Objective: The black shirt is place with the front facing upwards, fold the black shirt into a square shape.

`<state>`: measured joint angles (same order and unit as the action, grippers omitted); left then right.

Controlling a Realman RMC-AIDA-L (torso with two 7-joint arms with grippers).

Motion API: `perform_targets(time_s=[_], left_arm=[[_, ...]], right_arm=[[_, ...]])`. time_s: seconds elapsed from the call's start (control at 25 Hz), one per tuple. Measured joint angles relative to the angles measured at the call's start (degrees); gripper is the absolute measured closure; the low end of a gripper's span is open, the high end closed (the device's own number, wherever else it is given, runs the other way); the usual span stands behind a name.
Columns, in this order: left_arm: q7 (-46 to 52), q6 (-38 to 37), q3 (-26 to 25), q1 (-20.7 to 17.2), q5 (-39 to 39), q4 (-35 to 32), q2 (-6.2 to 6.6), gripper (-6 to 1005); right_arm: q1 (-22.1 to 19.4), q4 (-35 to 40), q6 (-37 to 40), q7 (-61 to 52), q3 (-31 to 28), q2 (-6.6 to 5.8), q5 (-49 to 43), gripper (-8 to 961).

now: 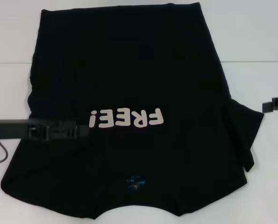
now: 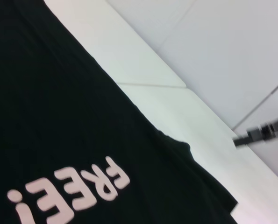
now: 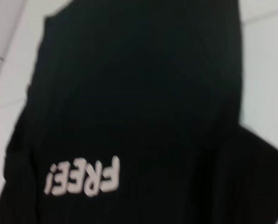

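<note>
The black shirt [image 1: 129,74] lies flat on the white table, front up, its collar and small blue neck label [image 1: 135,182] toward me. The pale "FREE!" letters [image 1: 127,118] read upside down. On the left side no sleeve sticks out; on the right a sleeve [image 1: 244,128] juts out past the body. My left gripper [image 1: 85,129] reaches in from the left, well above the shirt just beside the letters. Off the shirt's right edge my right gripper [image 1: 275,110] is open near the sleeve. From the left wrist view the right gripper [image 2: 262,133] is seen past the shirt's edge.
The white table [image 1: 255,42] shows bare on both sides of the shirt and beyond its far hem. A seam line [image 1: 251,61] crosses the table. A thin cable [image 1: 1,156] hangs under my left arm near the left edge.
</note>
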<state>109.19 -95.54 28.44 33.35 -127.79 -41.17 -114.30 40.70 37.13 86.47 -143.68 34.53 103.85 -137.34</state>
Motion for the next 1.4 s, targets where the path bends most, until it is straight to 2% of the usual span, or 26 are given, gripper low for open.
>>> perform_targets(time_s=[0.16,0.4,0.6,0.76,1.16,1.4], left_arm=[[1.4,0.9,-0.7,0.9,0.7,0.1,-0.21,256],[2.4,0.9,-1.7,1.2,2.3,0.3,0.02,231],[2.4,1.0,-2.0,1.0,2.4,0.4,-0.07,232],[2.4,1.4,-2.0,0.9,2.4,0.4,-0.13,232],[2.2,1.7,-2.0,0.7,2.4,0.4,-0.22,234],[2.2,2.3,-2.0,0.7,2.4,0.4,-0.36,235]], right_arm=[[0.0,0.4,1.0,-1.1,0.2,-0.07,-2.5,103],[0.1,0.0,-0.8,-1.1,0.5,2.11,-6.9,103],[0.3,0.0,-1.6,-0.8,0.8,3.39,-7.7,102],[0.5,0.0,-1.6,-0.9,1.7,3.84,-7.7,151],[0.6,-0.8,-1.5,-1.3,2.6,4.09,-7.8,274],[0.4,-2.3,-2.5,-1.4,3.8,4.54,-7.8,489]])
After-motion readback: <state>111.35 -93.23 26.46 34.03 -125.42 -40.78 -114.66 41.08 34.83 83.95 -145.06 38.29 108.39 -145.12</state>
